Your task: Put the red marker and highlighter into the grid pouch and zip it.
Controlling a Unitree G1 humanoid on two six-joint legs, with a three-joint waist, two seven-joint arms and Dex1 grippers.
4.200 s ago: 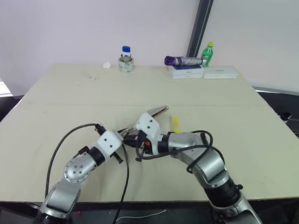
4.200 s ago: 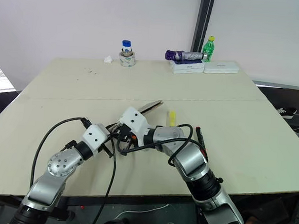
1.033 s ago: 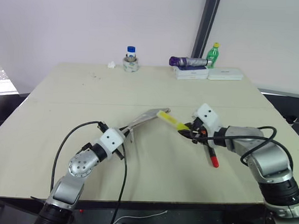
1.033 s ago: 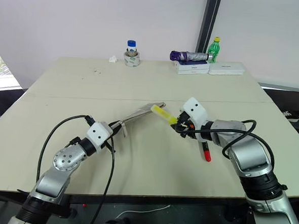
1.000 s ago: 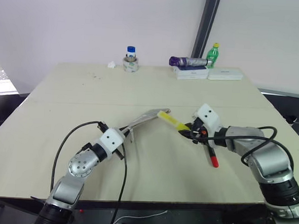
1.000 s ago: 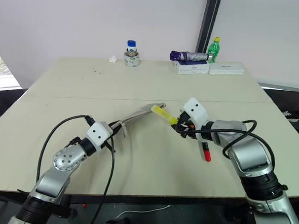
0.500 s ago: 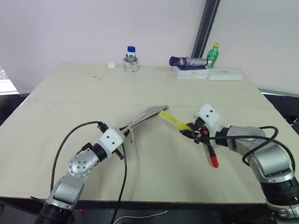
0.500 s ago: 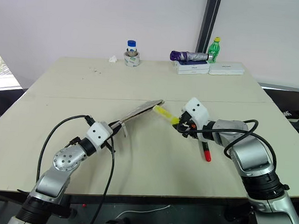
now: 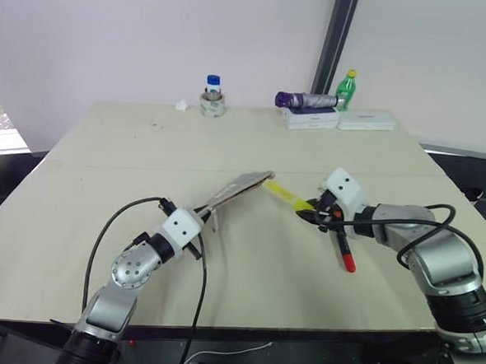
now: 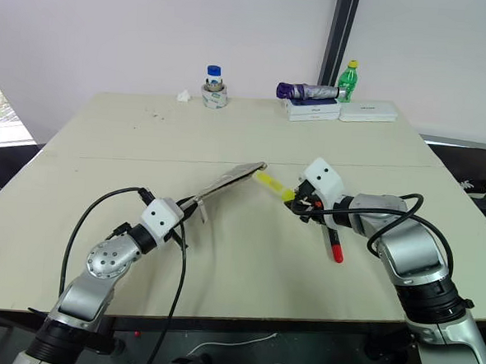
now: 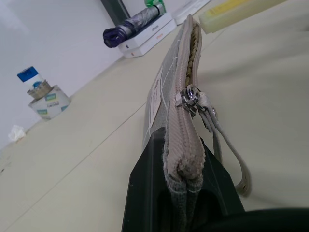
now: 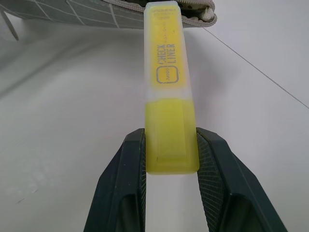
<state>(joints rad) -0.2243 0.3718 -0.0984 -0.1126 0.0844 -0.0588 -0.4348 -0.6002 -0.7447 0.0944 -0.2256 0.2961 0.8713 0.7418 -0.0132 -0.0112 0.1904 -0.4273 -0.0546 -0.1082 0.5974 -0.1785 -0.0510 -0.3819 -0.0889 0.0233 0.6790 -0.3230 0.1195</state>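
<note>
Now the highlighter is lined up at the mouth of the grid pouch.

The left end effector (image 9: 197,229) is clamped on the grid pouch's (image 9: 236,189) near end, holding it off the table (image 9: 146,151) on edge so its open far end faces the right end effector (image 9: 317,215), which grips the highlighter (image 9: 284,195) and aims its pale tip there. The tip sits about as near the opening as a second ago. The red marker (image 9: 343,252) lies beside the right arm.

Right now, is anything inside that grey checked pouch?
The grid pouch gapes at its far end, showing only lining. The highlighter tip is just at its mouth; the rest of the inside is hidden.
</note>
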